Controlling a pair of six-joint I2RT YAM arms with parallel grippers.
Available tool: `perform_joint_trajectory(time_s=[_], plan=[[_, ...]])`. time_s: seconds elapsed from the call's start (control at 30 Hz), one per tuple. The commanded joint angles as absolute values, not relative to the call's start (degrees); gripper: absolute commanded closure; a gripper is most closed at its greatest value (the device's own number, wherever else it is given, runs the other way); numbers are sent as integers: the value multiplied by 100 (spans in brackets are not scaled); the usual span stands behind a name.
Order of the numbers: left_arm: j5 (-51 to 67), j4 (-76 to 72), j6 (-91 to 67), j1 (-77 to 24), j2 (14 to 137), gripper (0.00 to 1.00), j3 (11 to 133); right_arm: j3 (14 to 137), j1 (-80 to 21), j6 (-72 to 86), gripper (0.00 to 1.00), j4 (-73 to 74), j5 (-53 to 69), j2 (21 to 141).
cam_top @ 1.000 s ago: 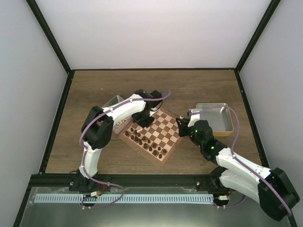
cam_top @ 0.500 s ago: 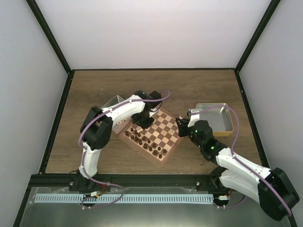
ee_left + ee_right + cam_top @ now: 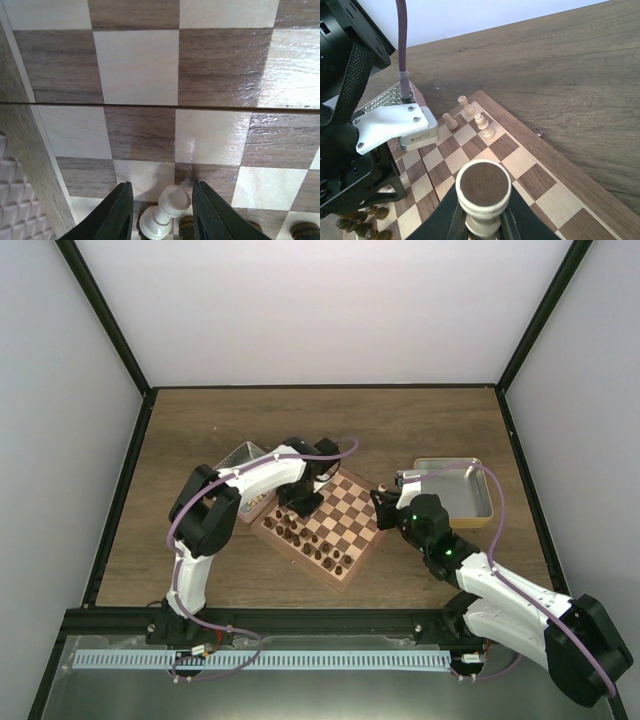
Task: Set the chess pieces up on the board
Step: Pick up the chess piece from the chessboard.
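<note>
The board point(image 3: 352, 574) lies between my arms, turned diagonally. My left gripper point(image 3: 291, 502) hovers over its left side. In the left wrist view a light pawn point(image 3: 165, 212) leans tilted between the open fingers point(image 3: 119, 210) of my left gripper point(image 3: 161, 184), with a thin gap on each side. My right gripper point(image 3: 386, 502), at the board's right corner, is shut on a light chess piece point(image 3: 482, 189) whose brown felt base faces the right wrist camera. Three light chess pieces point(image 3: 466, 105) stand near the board's far corner.
Dark pieces point(image 3: 305, 540) line the board's near-left edge, some right under the left fingers point(image 3: 187, 226). A perforated metal tray point(image 3: 238, 456) with light pieces sits left of the board. A silver tray point(image 3: 470, 510) sits to the right.
My left gripper's jaws have spread apart from the light pawn, and its wrist has shifted slightly left. The right arm has not moved.
</note>
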State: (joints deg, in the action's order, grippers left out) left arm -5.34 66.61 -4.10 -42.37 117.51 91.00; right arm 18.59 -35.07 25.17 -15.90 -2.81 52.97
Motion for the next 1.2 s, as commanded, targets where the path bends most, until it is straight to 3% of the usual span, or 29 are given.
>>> perform_joint_trajectory(time_s=[0.0,0.53,1.17], plan=[[-576,6556,-400,-4264,11681,66,9069,1827,-3516,2565,89,-1693,-264,5300],[-617,6467,-369,-4263,11569,69,8863,1843,-3518,2597,89,-1686,-240,5300],[-659,5933,-379,-4243,11233,89,8638,1880,-3515,2629,89,-1714,-167,5396]])
